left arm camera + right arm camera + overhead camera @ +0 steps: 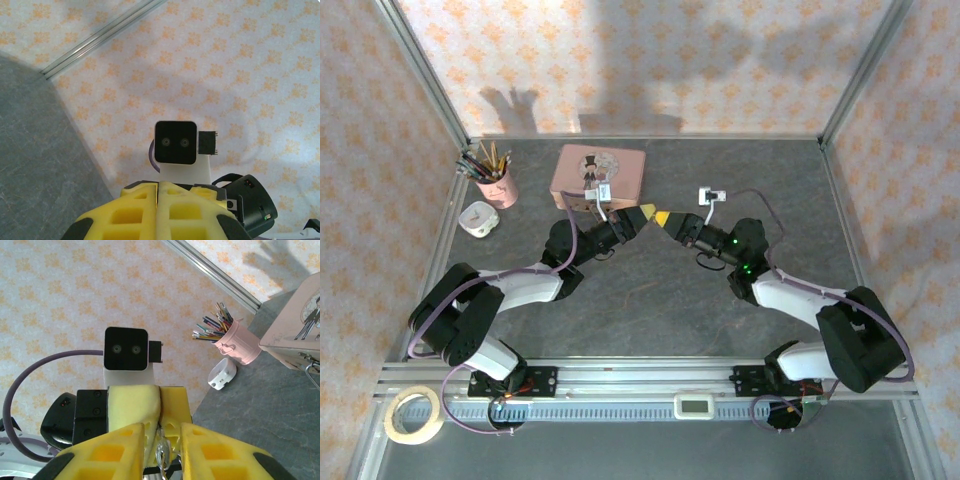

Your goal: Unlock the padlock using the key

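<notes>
Left gripper [645,214] and right gripper [665,217] tip to tip above the tabletop [650,300], just in front of the pink tin [598,170].
Left: yellow fingers [135,220] pressed together. Right: fingers [115,450] slightly apart, with a small silvery metal loop [162,452] in the gap. Cannot tell whether the loop is part of the padlock or the key, or whether it is pinched.

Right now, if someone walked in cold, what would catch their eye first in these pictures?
The two yellow-tipped grippers, left gripper and right gripper, stand nose to nose at the centre. Just behind them sits the pink tin, with a pink cup of pencils at the far left.
</notes>
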